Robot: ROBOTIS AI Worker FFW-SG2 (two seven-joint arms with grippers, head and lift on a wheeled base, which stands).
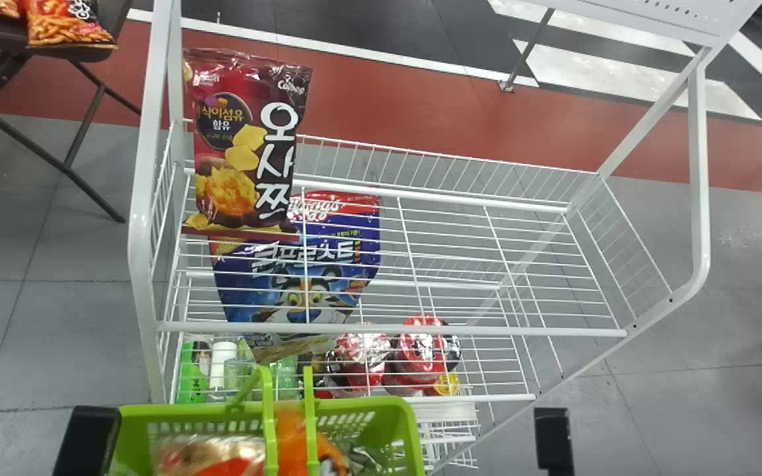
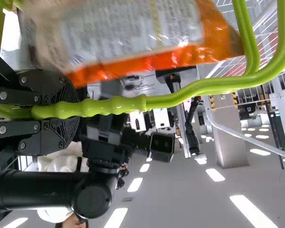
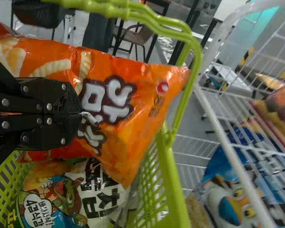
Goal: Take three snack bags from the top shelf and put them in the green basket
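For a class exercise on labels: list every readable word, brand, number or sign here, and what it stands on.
"Calbee": dark red bag, top shelf
"오사쯔": same bag
"식이섬유 함유": same bag, round badge
"4겹": speech bubble on the cartoon bag in the green basket; the rest is unclear
Too blurred, turned or covered to read surely: orange bag, blue bag behind the wires
Too small: cups, table packs
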